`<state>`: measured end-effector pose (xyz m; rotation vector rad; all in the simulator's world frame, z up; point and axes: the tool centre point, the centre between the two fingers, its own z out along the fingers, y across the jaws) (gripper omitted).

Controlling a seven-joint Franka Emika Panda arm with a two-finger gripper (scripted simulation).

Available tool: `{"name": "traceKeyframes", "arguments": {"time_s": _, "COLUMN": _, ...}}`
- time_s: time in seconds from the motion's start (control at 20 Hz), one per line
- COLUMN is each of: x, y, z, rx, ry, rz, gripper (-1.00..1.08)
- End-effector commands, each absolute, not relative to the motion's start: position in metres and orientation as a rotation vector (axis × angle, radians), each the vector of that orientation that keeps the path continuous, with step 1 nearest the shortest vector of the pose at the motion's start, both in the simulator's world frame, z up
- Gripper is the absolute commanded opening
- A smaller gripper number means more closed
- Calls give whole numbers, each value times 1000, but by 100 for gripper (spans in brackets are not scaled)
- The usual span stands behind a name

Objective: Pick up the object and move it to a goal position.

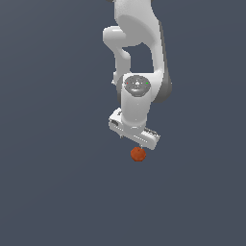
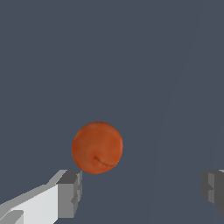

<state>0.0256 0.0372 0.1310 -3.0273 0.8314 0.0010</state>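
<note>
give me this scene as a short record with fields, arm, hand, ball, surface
arm: one white Panda arm, reaching down over the scene in the exterior view
hand: hand open, both fingers spread wide apart, holding nothing
ball: small orange-red ball, round, lying on the surface
ball vs hand: not between the fingers; in the wrist view it lies nearer one finger, apart from it
surface: plain dark grey-blue floor
task state: ball not yet grasped

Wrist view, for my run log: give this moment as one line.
phase: approach | gripper: open, empty | orange ball: on the surface, near one finger, off-centre | grasp: not yet
</note>
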Motion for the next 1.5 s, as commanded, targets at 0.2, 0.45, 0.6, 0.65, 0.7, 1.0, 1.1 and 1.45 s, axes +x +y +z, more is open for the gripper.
{"name": "traceKeyframes", "arguments": {"time_s": 0.2, "x": 32, "y": 49, "z": 120, "rx": -2949, "ry": 1075, "rz": 2, "gripper": 100}}
{"name": "traceKeyframes", "arguments": {"time_s": 0.45, "x": 36, "y": 59, "z": 111, "rx": -2879, "ry": 1253, "rz": 2, "gripper": 100}}
{"name": "traceKeyframes", "arguments": {"time_s": 0.6, "x": 39, "y": 63, "z": 107, "rx": -2839, "ry": 1343, "rz": 2, "gripper": 100}}
{"name": "traceKeyframes", "arguments": {"time_s": 0.65, "x": 39, "y": 65, "z": 106, "rx": -2826, "ry": 1369, "rz": 2, "gripper": 100}}
{"name": "traceKeyframes", "arguments": {"time_s": 0.7, "x": 40, "y": 66, "z": 105, "rx": -2815, "ry": 1393, "rz": 2, "gripper": 100}}
{"name": "traceKeyframes", "arguments": {"time_s": 1.0, "x": 42, "y": 72, "z": 99, "rx": -2761, "ry": 1498, "rz": 1, "gripper": 100}}
{"name": "traceKeyframes", "arguments": {"time_s": 1.1, "x": 43, "y": 73, "z": 98, "rx": -2750, "ry": 1519, "rz": 0, "gripper": 100}}
{"name": "traceKeyframes", "arguments": {"time_s": 1.45, "x": 43, "y": 74, "z": 97, "rx": -2741, "ry": 1535, "rz": 0, "gripper": 100}}
